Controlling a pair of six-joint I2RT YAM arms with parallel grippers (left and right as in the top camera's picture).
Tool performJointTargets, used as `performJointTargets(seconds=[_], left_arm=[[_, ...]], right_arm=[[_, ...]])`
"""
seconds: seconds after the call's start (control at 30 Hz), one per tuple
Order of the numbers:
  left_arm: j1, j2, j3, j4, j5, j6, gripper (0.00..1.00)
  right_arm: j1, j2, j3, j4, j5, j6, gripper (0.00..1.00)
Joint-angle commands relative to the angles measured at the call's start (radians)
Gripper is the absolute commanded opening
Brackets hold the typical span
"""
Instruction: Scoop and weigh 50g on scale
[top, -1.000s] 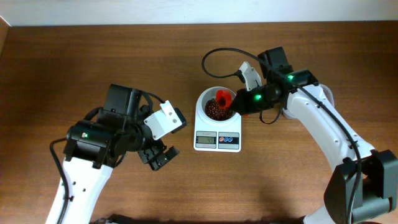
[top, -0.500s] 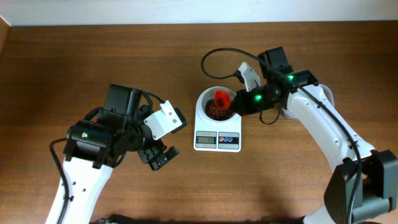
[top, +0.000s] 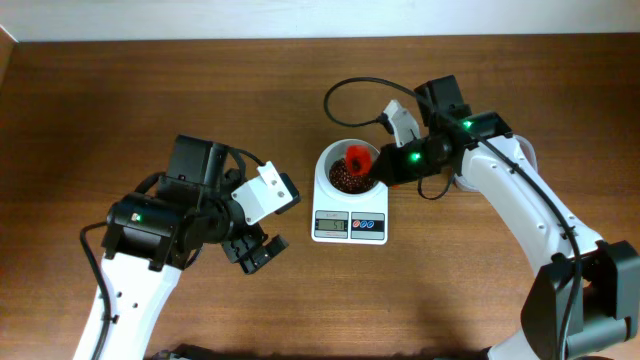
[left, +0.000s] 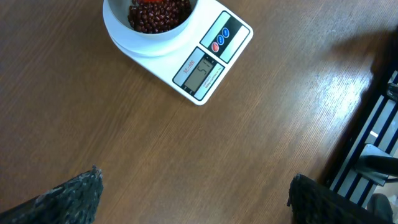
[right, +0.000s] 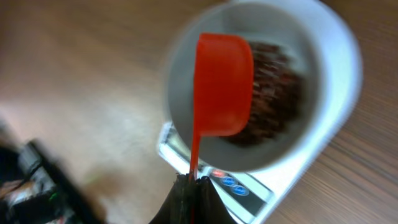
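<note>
- Almost nothing has moved in the last second. Your arms, the scoop and the bowl sit in the same spots as before.
- Your right gripper (right: 191, 184) is closed tight on the thin handle of the red scoop (right: 224, 87). It holds the scoop just above the bowl (top: 328, 163).
- In the right wrist view you see the smooth back of the scoop, so it looks tipped over. I think its beans have already dropped out.
- The beans (left: 158, 15) lie in a dark red pile inside the bowl.
- The scale (top: 349, 215) sits near the middle of the table (top: 150, 90), in front of the right arm. The bowl rests on top of it.
- Your left gripper (top: 255, 250) is wide open and holds nothing. It hangs over bare wood, well apart from the scale.
- The display (left: 200, 73) shows 51.
- I can't tell for sure whether this is the waiting part or your right gripper is still shaking the scoop a little over the bowl. The number needs a moment to settle.
- Check the number next. If it is too low, you need more beans. If it is right, lift the scoop away gently so that you do not bump the bowl.
</note>
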Motion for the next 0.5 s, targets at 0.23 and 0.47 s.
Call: performJointTargets(seconds=[0.23, 0.47], left_arm=[[0.006, -0.002, 0.019, 0.000, 0.014, 0.016, 0.99], [0.006, -0.002, 0.019, 0.000, 0.014, 0.016, 0.99]], right_arm=[[0.004, -0.032, 0.021, 0.021, -0.005, 0.047, 0.04], [-0.017, -0.032, 0.021, 0.066, -0.100, 0.041, 0.04]])
